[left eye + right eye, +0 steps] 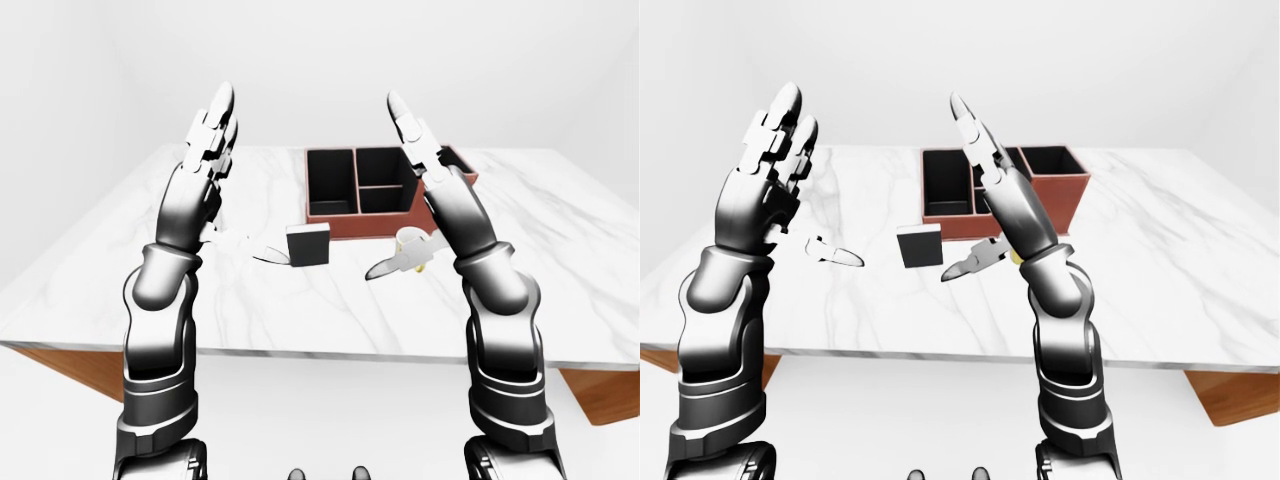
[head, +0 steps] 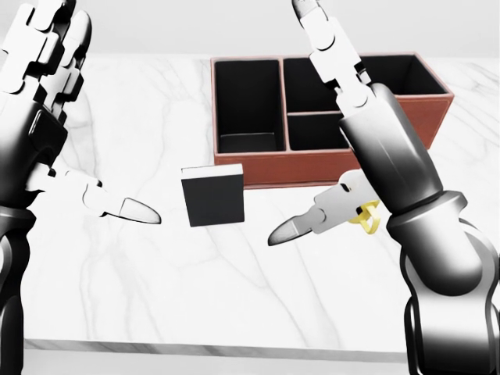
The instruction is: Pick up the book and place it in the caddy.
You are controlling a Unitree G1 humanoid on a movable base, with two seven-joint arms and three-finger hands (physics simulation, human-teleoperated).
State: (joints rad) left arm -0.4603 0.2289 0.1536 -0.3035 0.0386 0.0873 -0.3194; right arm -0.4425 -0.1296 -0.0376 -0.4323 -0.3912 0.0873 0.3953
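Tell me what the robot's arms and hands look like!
Both arms are shiny dark grey metal, built from rounded, chunky segments like armour. The left hand and right hand have three blocky white fingers each, jointed in little sections. The thumbs end in smooth, pointed silver-grey tips. No cables or markings show.

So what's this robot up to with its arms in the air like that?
It is about to go for the book, which stands on the marble table just below the caddy in the head view. Both hands, left and right, are raised and open on either side of the book, touching nothing. A yellow mug sits mostly hidden behind the right arm.
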